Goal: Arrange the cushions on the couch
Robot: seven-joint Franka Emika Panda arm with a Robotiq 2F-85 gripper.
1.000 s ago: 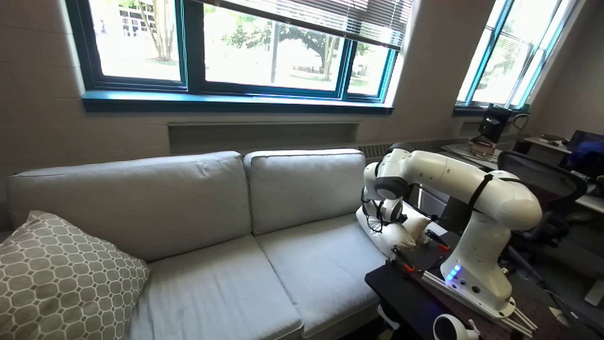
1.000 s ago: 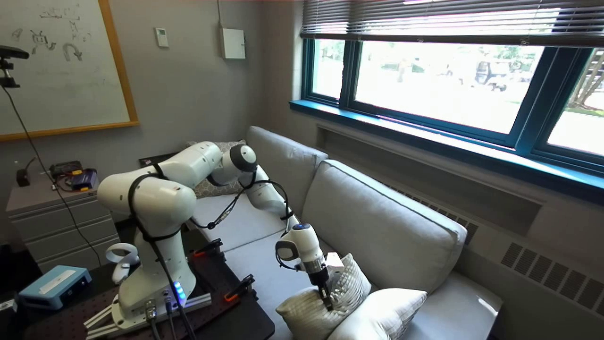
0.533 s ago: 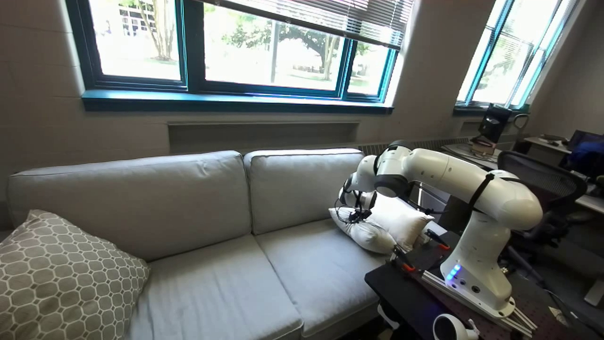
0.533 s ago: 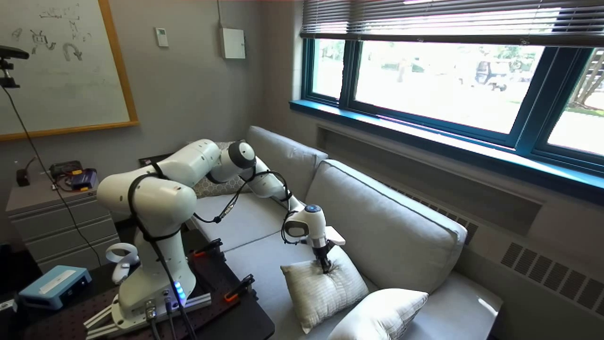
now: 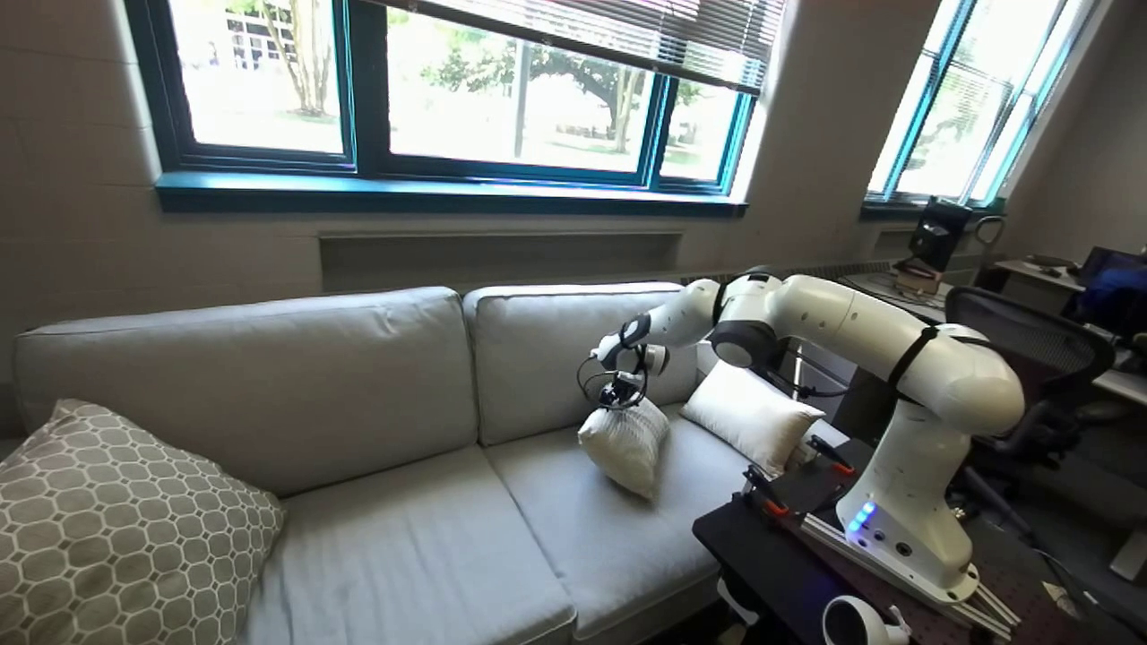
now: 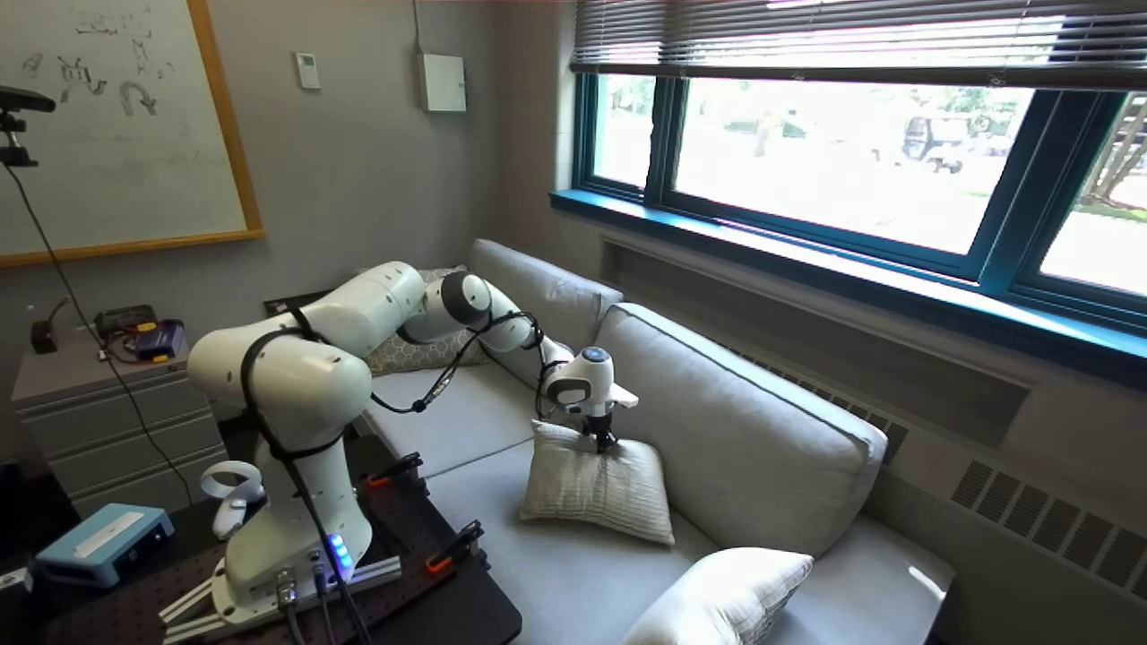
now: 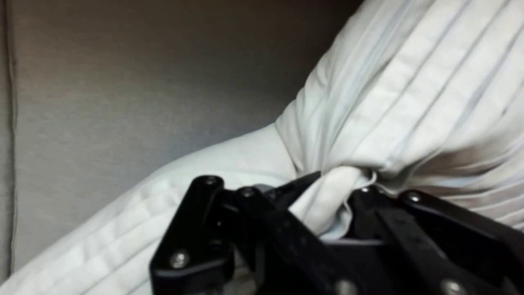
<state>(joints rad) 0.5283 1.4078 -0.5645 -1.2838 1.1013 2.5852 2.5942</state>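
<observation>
Grasping a small white square throw cushion of pleated fabric [image 6: 582, 494], the black jaws clench a fold of its cloth at its twelve o'clock edge in an exterior view. The wrist view shows the fold squeezed between them. In an exterior view the cushion is over the three o'clock seat of a light grey fabric two-seat couch [image 5: 403, 542], tilted, its lowest corner pointing to five o'clock; whether it touches the seat I cannot tell. There too, a larger beige square pillow with a white lattice pattern [image 5: 134, 528] rests at the couch's nine o'clock end. At four o'clock from the held cushion in an exterior view, near but apart, lies a second small white square throw cushion [image 6: 721, 598].
</observation>
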